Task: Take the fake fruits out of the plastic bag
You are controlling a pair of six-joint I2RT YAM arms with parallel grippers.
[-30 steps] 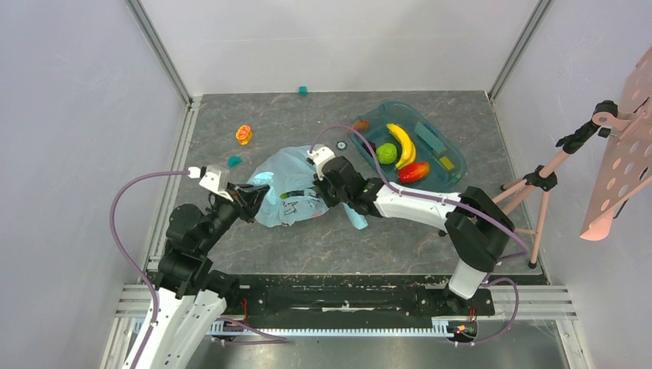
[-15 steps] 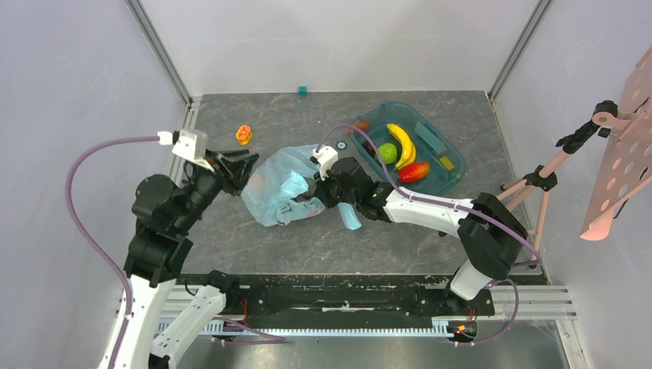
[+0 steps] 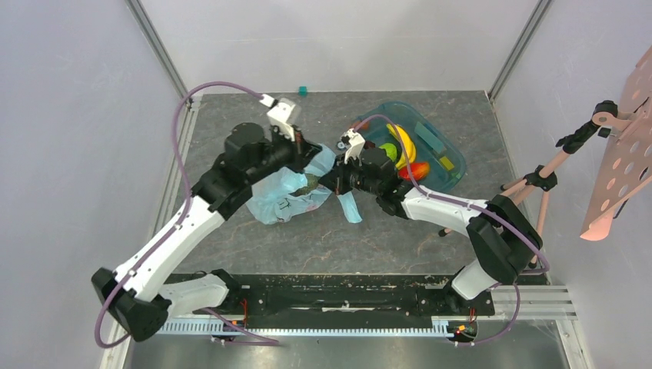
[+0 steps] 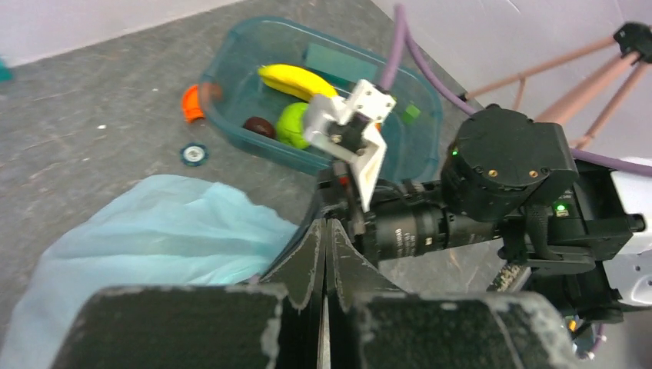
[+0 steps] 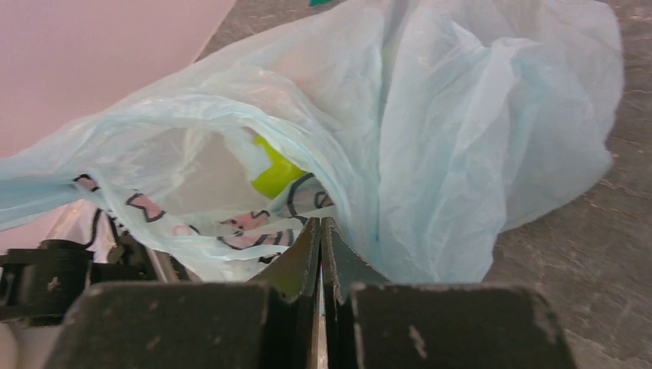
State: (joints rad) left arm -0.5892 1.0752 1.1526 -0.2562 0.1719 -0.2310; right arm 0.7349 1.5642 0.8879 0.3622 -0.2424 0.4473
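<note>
The light-blue plastic bag lies mid-table, its far right corner lifted. My left gripper reaches over from the left side and is shut at that corner; in the left wrist view the bag runs up to its tips. My right gripper is shut on the bag's printed rim at its tips. A yellow-green fruit shows inside the bag. A dark olive fruit sits at the mouth. The other fruits in the bag are hidden.
The teal tray at the back right holds a banana, a green round fruit, a mango and a dark fruit. A tripod and a pink board stand right. A teal cube lies far back.
My left arm swung from the bag's left side up and over to its far right corner and shut there. The right gripper rose with the bag rim.
</note>
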